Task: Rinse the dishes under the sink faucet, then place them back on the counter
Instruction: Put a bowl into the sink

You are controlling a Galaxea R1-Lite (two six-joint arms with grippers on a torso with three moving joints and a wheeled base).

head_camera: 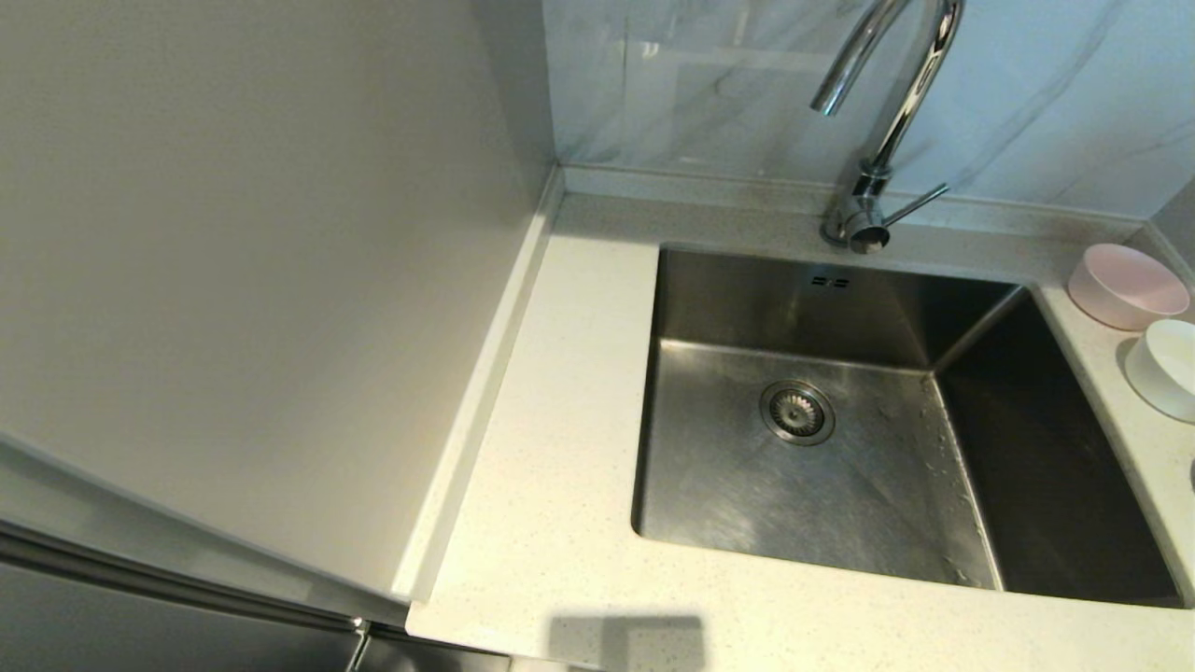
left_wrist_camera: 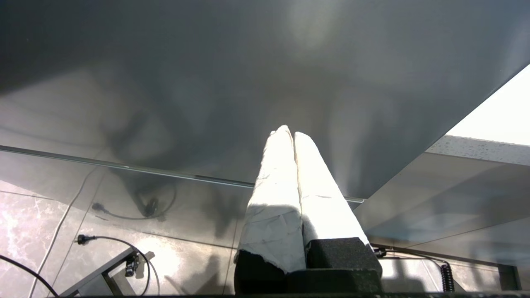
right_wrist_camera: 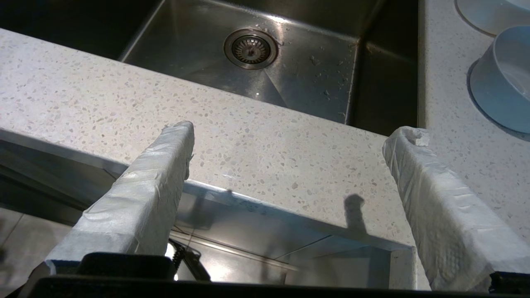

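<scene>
The steel sink (head_camera: 728, 504) has its drain strainer (head_camera: 796, 412) in the middle, and the chrome faucet (head_camera: 887, 121) rises behind it. A pale pink bowl (head_camera: 1125, 285) and a white bowl (head_camera: 1165, 369) stand on the speckled counter (head_camera: 551, 448) right of the sink. My right gripper (right_wrist_camera: 295, 131) is open and holds nothing. It hovers over the counter's front edge (right_wrist_camera: 265, 149), short of the sink (right_wrist_camera: 298, 70), with a pale bowl (right_wrist_camera: 503, 78) ahead to its right and another bowl's rim (right_wrist_camera: 492, 12) beyond. My left gripper (left_wrist_camera: 288, 132) is shut on nothing, low beside a grey cabinet panel (left_wrist_camera: 207, 82). Neither gripper shows in the head view.
A tall grey cabinet side (head_camera: 261, 280) walls off the counter's left end. Marble-look tiles (head_camera: 1027, 93) back the faucet. Below the left gripper lie floor tiles (left_wrist_camera: 49, 231) with black cables (left_wrist_camera: 107, 240) and a metal frame (left_wrist_camera: 103, 277).
</scene>
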